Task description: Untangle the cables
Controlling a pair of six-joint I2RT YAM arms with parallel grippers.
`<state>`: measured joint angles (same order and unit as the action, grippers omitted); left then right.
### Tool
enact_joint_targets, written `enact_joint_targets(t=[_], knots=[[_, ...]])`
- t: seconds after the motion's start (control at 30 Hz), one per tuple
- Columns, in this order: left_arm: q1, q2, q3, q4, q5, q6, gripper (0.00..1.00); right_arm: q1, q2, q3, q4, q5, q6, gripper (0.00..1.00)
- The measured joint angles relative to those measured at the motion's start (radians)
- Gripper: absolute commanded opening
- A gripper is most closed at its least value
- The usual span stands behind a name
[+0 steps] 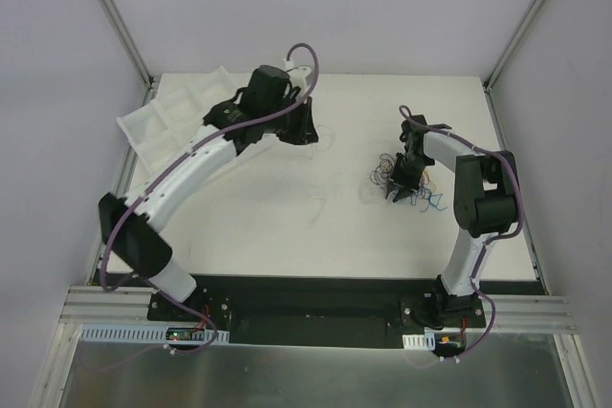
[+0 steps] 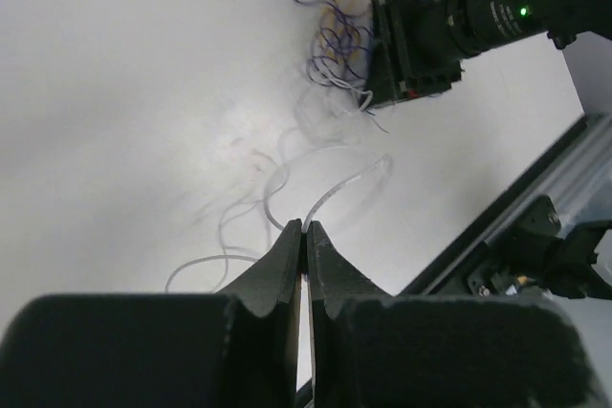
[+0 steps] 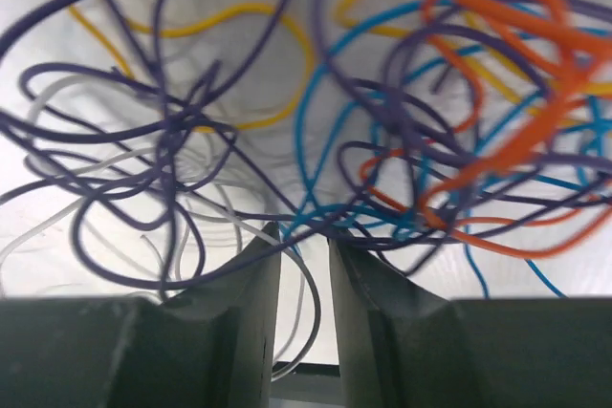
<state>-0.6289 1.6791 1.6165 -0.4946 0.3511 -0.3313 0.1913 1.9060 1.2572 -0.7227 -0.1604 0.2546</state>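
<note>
L arm (image 1: pixel 193 165): smooth white curved link shells, black blocky joint housings (image 1: pixel 134 244). Thick purple cable (image 1: pixel 304 46) clipped along links, slack loop by wrist.
R arm (image 1: pixel 451 148): same build; white links, black elbow block (image 1: pixel 488 200), purple cable too.
Black base plates (image 1: pixel 430 311) w/ small screws.
L end effector (image 2: pixel 303 228): matte black tapered fingers, rough grainy body.
R end effector (image 3: pixel 304 236): dark grey wedge fingers.
R wrist cam barrel (image 2: pixel 492 16): black, white lettering, green LED lit.
</note>
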Motion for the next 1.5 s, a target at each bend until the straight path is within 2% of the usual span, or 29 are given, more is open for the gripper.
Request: enact_joint_targets(t=[0.17,0.37,0.5,0.7,0.83,0.93,1.0,1.1,1.23,1.27,1.3,1.5], knots=[[0.002,-0.287,-0.043,-0.051,-0.261,0.044,0.00,-0.026,-0.014,-0.005,-0.026,0.092,-0.012,0.33],[0.029,-0.383,-0.076,-0.073,-0.298,0.057,0.00,-0.026,-0.067,-0.013,-0.027,0.092,-0.068,0.40],[0.034,-0.311,-0.148,-0.087,-0.232,0.032,0.00,-0.006,-0.180,-0.013,-0.034,0.064,-0.110,0.46],[0.034,-0.132,-0.247,-0.101,-0.116,-0.003,0.00,0.052,-0.349,-0.026,-0.051,0.021,-0.142,0.47],[0.034,-0.015,-0.285,-0.113,-0.067,0.000,0.04,0.066,-0.421,-0.069,-0.056,-0.013,-0.140,0.47],[0.034,0.057,-0.286,-0.120,-0.042,0.010,0.16,0.066,-0.454,-0.102,-0.071,-0.027,-0.135,0.47],[0.034,0.098,-0.286,-0.122,-0.035,0.018,0.32,0.066,-0.464,-0.115,-0.076,-0.031,-0.132,0.47],[0.034,0.118,-0.286,-0.128,-0.040,0.037,0.51,0.066,-0.469,-0.124,-0.079,-0.034,-0.132,0.47],[0.034,0.095,-0.290,-0.132,-0.048,0.042,0.66,0.066,-0.469,-0.124,-0.078,-0.038,-0.129,0.47],[0.034,0.082,-0.295,-0.131,-0.050,0.042,0.80,0.066,-0.469,-0.124,-0.078,-0.039,-0.128,0.47],[0.034,0.061,-0.305,-0.130,-0.058,0.042,0.99,0.066,-0.469,-0.124,-0.078,-0.040,-0.126,0.47],[0.034,-0.044,-0.358,-0.133,-0.074,0.040,0.99,0.066,-0.468,-0.124,-0.078,-0.055,-0.116,0.47]])
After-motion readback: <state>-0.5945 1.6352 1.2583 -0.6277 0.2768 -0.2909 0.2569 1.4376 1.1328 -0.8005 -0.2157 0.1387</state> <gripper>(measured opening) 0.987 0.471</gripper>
